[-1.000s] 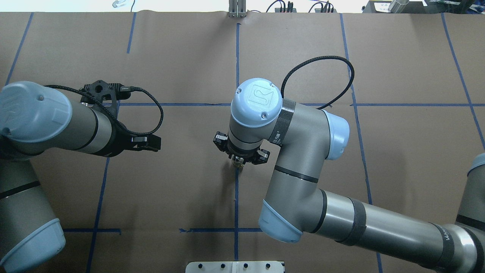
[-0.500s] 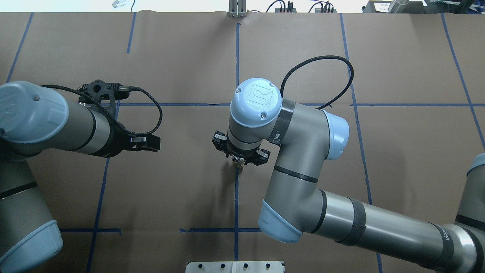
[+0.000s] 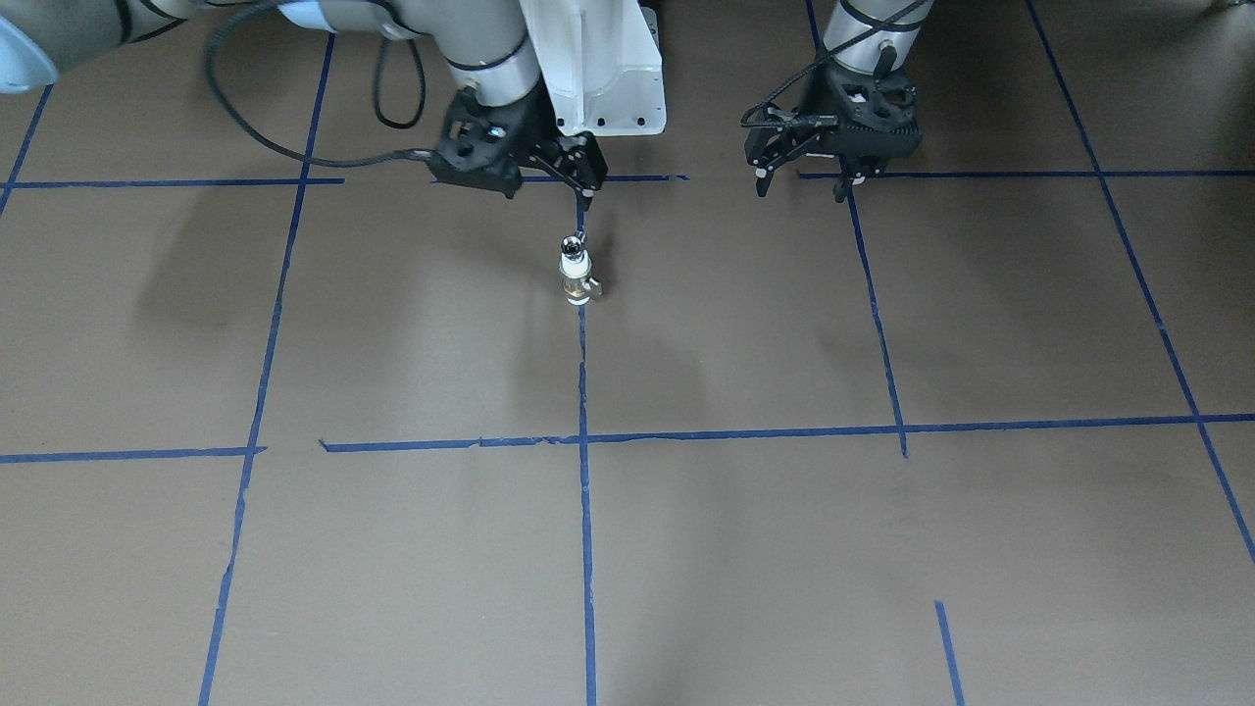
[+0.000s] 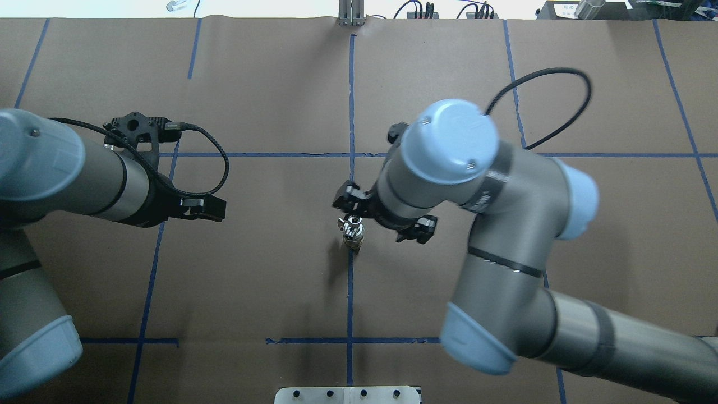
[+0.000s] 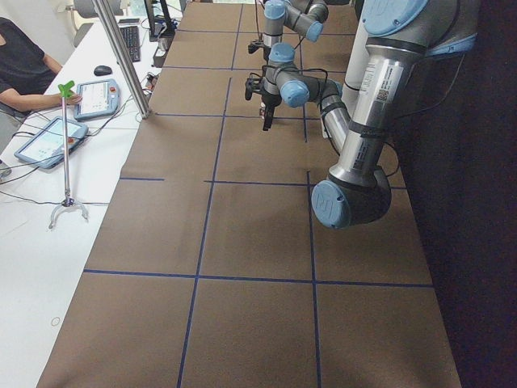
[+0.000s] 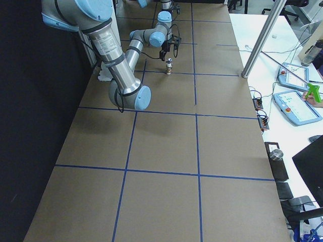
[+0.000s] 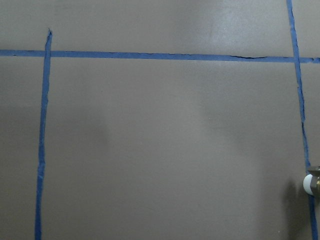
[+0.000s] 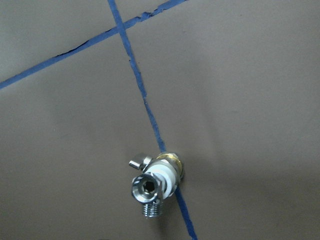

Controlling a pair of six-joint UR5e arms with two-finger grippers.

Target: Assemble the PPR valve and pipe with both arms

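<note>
The PPR valve, brass middle with white ends and a small silver handle, stands upright on the centre blue tape line. The silver pipe sits on its top end. Both also show in the overhead view as valve and pipe, and in the right wrist view as valve and pipe. My right gripper hangs open and empty just above and beside them, touching nothing. My left gripper is open and empty, well off to the side.
The white pedestal stands at the robot's edge behind the valve. A metal plate lies at the near table edge. Blue tape lines grid the brown table. An operator and tablets are at a side desk.
My right arm has risen and swung right, off the valve and pipe, which now stand free in view. My left arm has hardly moved.
</note>
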